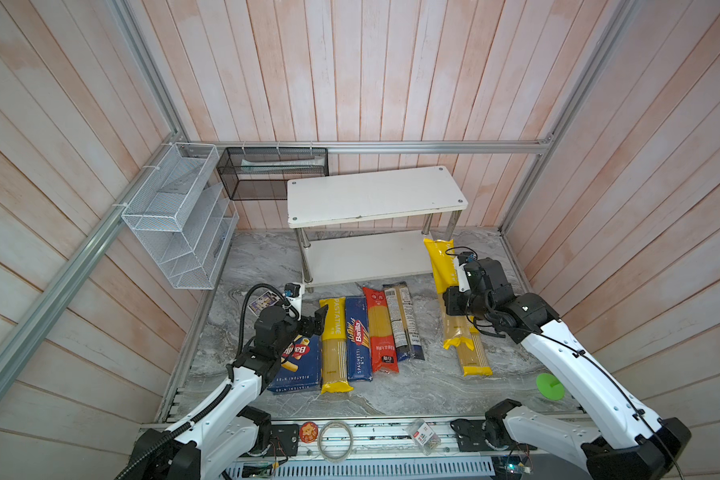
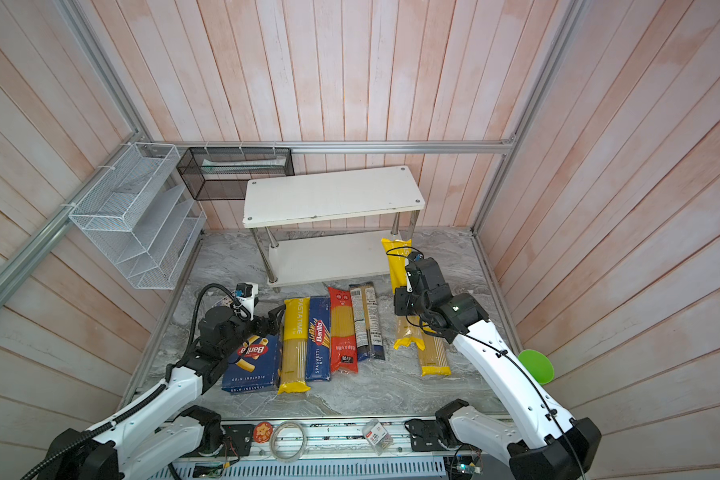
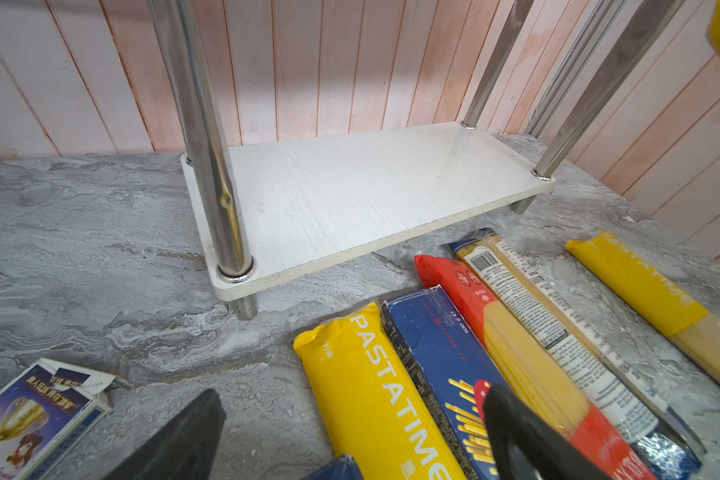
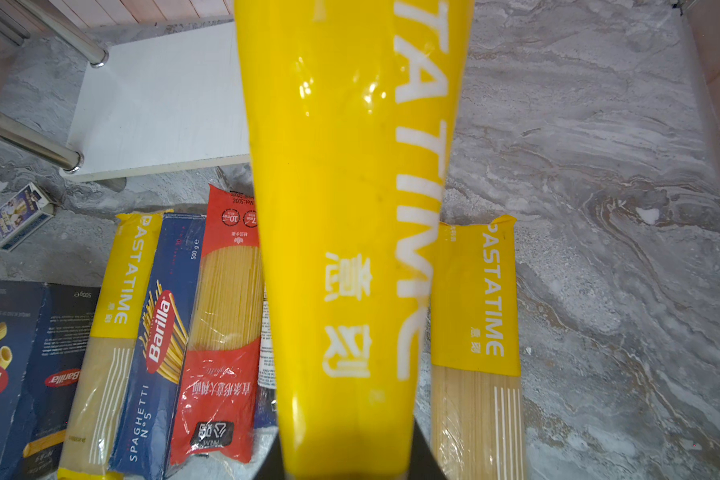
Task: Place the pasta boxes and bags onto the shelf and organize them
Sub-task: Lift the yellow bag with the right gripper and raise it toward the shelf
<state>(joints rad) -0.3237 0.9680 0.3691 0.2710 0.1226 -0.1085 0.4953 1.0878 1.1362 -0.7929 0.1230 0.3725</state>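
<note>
Gripping a yellow bag (image 4: 350,208) tight, the right claw (image 4: 346,457) holds it up off the table (image 1: 412,390) — its long side points straight away from the claw, far tip by the shelf (image 1: 366,259)'s right end.

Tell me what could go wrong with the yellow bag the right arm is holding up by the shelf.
1. The lifted yellow bag is long, and its far end sits close to a chrome post of the shelf; it may snag there on the way in.
2. The right hand pinches glossy plastic, so the bag could slip or sag.
</note>
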